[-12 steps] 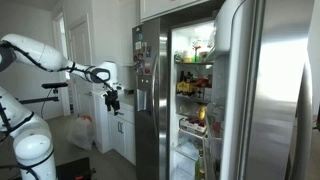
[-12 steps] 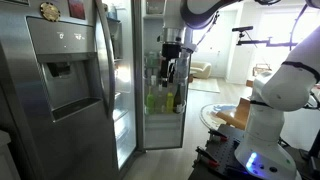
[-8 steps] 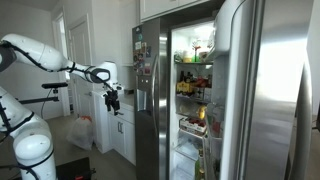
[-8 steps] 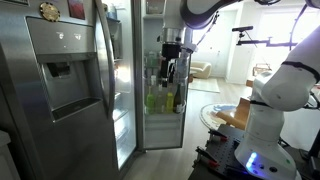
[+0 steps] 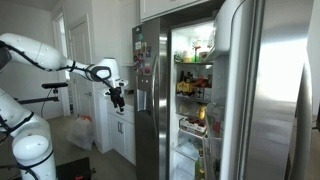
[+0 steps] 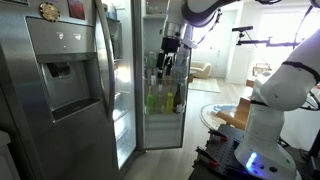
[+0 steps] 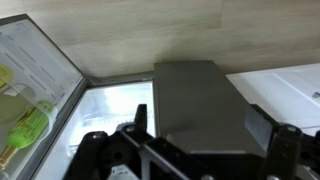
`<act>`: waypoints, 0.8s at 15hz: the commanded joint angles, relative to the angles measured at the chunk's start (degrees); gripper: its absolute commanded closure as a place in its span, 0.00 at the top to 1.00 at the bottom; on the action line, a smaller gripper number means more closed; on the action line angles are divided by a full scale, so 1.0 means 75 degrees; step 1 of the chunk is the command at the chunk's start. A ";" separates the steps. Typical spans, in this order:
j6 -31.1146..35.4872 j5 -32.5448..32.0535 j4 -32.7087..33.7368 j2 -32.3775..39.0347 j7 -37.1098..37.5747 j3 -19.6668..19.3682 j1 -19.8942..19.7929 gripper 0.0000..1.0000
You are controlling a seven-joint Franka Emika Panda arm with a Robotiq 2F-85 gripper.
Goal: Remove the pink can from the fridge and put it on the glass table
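The fridge [image 5: 150, 140] is a tall stainless-steel side-by-side model. It stands upright with one door [image 5: 265, 95] swung wide open. Its lit white shelves [image 5: 193, 85] are crowded with food, and green bottles [image 6: 160, 98] stand on a lower shelf. Papers [image 5: 142, 55] hang on the other door. The pink can cannot be made out.

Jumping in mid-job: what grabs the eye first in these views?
The fridge stands open, its lit inside packed with food, filling an exterior view. The gripper on the white arm hangs in mid-air near it, and yellow-green bottles glow on a lit shelf below the gripper in an exterior view.
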 commanded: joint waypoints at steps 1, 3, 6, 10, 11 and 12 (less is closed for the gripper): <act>0.0573 -0.0349 -0.0039 -0.0462 0.0635 -0.0095 -0.0533 1.00; 0.0887 -0.0537 -0.0034 -0.0641 0.1009 -0.0139 -0.0863 1.00; 0.1230 -0.0781 0.0004 -0.0891 0.1580 -0.0148 -0.1365 1.00; 0.1530 -0.1153 0.0110 -0.1118 0.2234 -0.0136 -0.2073 1.00; 0.1588 -0.1235 0.0144 -0.1151 0.2360 -0.0143 -0.2240 1.00; 0.1637 -0.1320 0.0197 -0.1164 0.2485 -0.0174 -0.2422 1.00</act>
